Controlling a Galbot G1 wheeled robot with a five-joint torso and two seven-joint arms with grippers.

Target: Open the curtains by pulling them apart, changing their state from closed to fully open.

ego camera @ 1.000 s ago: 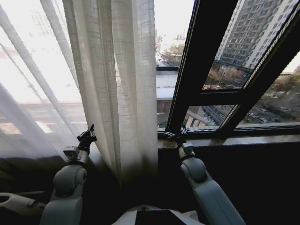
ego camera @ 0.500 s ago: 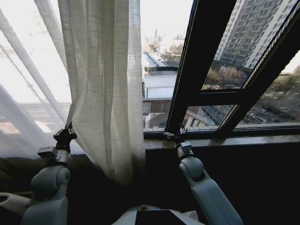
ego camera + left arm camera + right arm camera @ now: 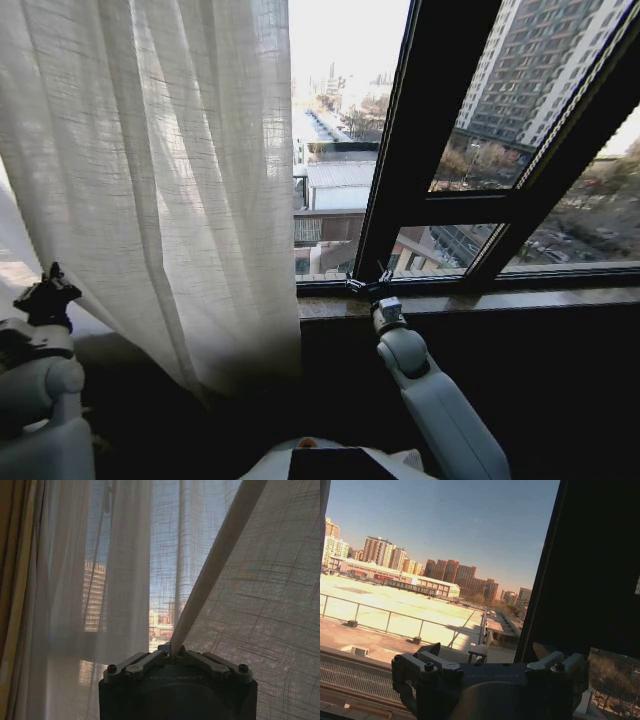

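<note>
Sheer curtain gathered to the left, glass bare on the right

The sheer cream pleated fabric curtains [image 3: 170,190] hang bunched over the window's left part, clear of the dark metal window frame [image 3: 440,120]. The left tool [image 3: 171,652], low at the far left, is pinched closed on a taut fold of the cloth. The right tool [image 3: 485,667] hovers spread open and empty by the dark stone sill [image 3: 500,300]. Light, limp, likely slippery cloth; best gripped on a bunched pleat edge.

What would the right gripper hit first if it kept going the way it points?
Probably the window glass: the right gripper sits open at the sill, aimed outward beside the dark frame. Depth is unclear.
</note>
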